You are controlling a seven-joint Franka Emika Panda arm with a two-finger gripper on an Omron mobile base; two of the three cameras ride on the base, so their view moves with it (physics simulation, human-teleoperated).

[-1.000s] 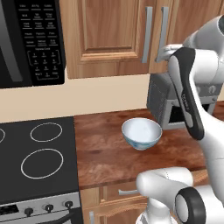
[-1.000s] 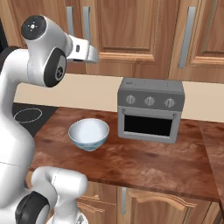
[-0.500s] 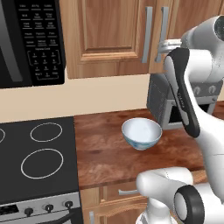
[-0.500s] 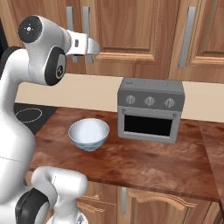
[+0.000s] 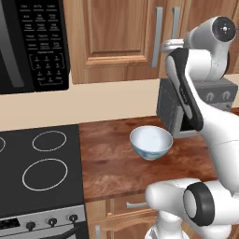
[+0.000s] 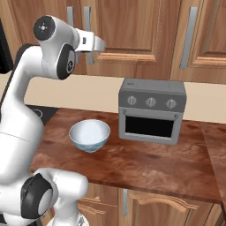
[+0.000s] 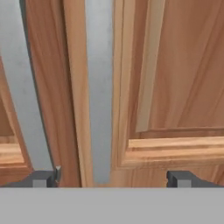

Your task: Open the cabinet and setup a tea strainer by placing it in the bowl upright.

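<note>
Left base view: the cabinet (image 5: 116,42) hangs shut at 12 o'clock, its two grey bar handles (image 5: 157,36) standing side by side where the doors meet. The white arm (image 5: 205,107) rises from 4 o'clock and bends up so that its hand reaches those handles at about 1 o'clock. The bowl (image 5: 151,142) sits upright on the wooden table (image 5: 112,163), near the picture's centre, just in front of the grey toaster oven (image 5: 168,109). A black microwave (image 5: 30,44) is at 10 o'clock and a black stove top (image 5: 39,168) at 8 o'clock.

Right base view: the arm climbs from 8 o'clock, its hand (image 6: 90,44) pointing at the cabinet's handles at 11 o'clock. The bowl lies at 8 o'clock from the toaster oven, apart from it.

Hand view: the fingers (image 7: 113,178) stand wide apart, their dark tips (image 7: 43,178) at 7 and 5 o'clock with nothing gripped. One grey bar handle runs from 12 o'clock down between the tips, ending just above them; the other slants down the 9 o'clock side toward the left tip. The doors are closed, so the tea strainer cannot be seen.
</note>
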